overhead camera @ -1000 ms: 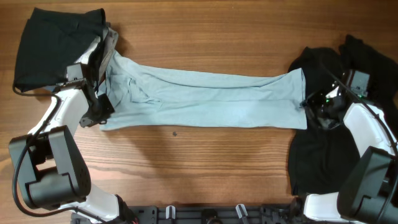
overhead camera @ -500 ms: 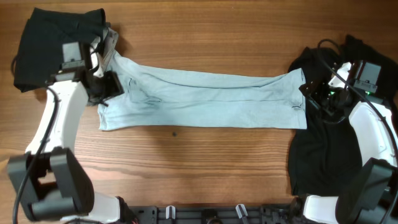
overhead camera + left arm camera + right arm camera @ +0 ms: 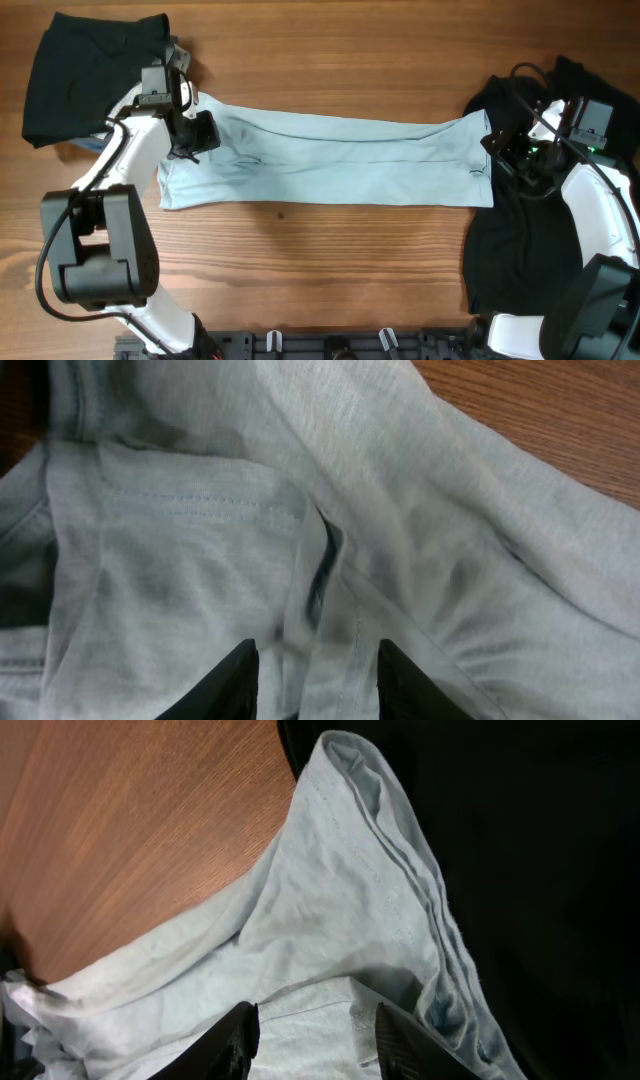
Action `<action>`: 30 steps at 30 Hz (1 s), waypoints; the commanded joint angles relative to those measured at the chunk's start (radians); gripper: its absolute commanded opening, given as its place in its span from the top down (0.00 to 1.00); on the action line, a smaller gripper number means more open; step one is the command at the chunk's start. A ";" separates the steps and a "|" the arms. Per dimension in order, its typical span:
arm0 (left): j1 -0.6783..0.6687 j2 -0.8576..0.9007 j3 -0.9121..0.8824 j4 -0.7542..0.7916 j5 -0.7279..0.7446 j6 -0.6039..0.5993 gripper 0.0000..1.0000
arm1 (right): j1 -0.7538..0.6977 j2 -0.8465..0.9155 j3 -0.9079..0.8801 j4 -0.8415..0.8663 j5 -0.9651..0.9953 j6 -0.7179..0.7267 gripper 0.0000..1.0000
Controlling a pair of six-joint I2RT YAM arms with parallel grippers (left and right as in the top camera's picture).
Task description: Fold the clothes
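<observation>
Tabletop (image 3: 320, 270) holds blue T-shirt (image 3: 330, 160), ends between parted jaws.

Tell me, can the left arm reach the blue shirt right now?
Probably yes. Its fingers sit right over one end of the shirt, spread apart with a fold of cloth between them, and nothing blocks the way.

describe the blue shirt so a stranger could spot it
Look across the middle of the wooden table. The pale blue T-shirt lies there as a long flat band. Unlike the black garment and black pile at its ends, it is light.
</observation>
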 commanded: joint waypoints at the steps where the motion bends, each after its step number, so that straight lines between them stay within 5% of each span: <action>1: -0.001 0.032 -0.004 0.021 0.009 0.008 0.66 | 0.004 -0.015 0.008 0.001 -0.019 -0.018 0.57; 9: -0.001 0.035 -0.004 0.048 0.052 0.005 0.96 | 0.004 -0.015 0.008 0.001 -0.020 -0.016 0.57; 16: -0.003 -0.011 0.013 0.051 0.188 0.005 0.96 | 0.004 -0.015 0.008 -0.025 -0.019 -0.017 0.55; 25: -0.048 -0.051 0.031 -0.053 0.096 0.005 0.96 | 0.004 -0.015 0.008 -0.029 0.012 -0.020 0.51; 27: -0.036 -0.048 0.031 -0.107 -0.037 -0.019 0.47 | 0.004 -0.014 0.008 -0.034 0.014 -0.020 0.48; 30: -0.016 -0.039 0.031 -0.087 -0.068 -0.022 0.42 | 0.004 -0.013 0.008 -0.039 0.014 -0.020 0.46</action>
